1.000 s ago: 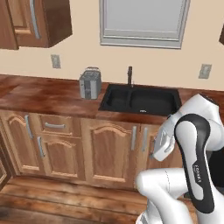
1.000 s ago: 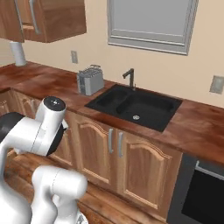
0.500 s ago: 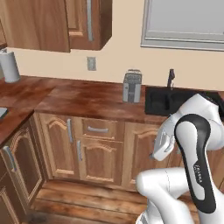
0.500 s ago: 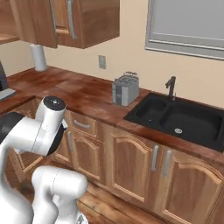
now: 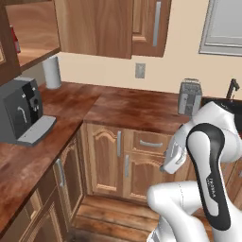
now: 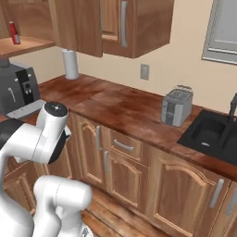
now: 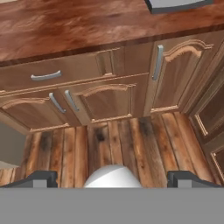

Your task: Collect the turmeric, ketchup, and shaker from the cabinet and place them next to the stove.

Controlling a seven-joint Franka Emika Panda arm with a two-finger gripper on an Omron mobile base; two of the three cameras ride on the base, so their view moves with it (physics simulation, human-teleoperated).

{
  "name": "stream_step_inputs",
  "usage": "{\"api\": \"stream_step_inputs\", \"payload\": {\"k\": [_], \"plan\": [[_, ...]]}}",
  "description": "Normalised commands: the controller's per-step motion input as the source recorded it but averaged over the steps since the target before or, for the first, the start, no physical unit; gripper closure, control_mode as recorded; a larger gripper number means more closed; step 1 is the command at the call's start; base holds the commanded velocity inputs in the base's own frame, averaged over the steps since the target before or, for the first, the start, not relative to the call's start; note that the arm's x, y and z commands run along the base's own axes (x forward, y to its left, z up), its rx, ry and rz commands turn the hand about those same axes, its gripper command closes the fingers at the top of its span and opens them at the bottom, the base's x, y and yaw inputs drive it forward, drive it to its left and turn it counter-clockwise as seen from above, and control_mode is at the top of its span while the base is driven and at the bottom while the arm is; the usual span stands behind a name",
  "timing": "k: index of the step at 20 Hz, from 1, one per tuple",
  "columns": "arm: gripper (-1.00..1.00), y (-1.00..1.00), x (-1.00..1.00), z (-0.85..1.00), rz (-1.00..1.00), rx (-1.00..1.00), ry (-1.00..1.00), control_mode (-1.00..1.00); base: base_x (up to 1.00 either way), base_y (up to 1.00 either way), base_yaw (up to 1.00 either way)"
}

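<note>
My gripper [image 7: 112,178] is spread wide, at about counter height; the ketchup [image 6: 14,33] stands high on the cabinet [image 6: 25,45] shelf, well apart

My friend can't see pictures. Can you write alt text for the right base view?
A white robot arm stands before a wooden counter holding a toaster, paper towel roll and coffee machine. A red ketchup sits in the open cabinet above.

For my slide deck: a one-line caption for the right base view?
Corner kitchen: ketchup on the open cabinet shelf, above a coffee machine; toaster beside the sink.
</note>
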Motion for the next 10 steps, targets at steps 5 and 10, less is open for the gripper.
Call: {"api": "stream_step_inputs", "payload": {"k": [5,10], "plan": [[-1.0,0.0,0.0,0.0,0.0,0.0,0.0,1.0,0.33,0.01,0.25],[-1.0,0.0,0.0,0.0,0.0,0.0,0.0,1.0,0.29,0.0,0.29]]}}
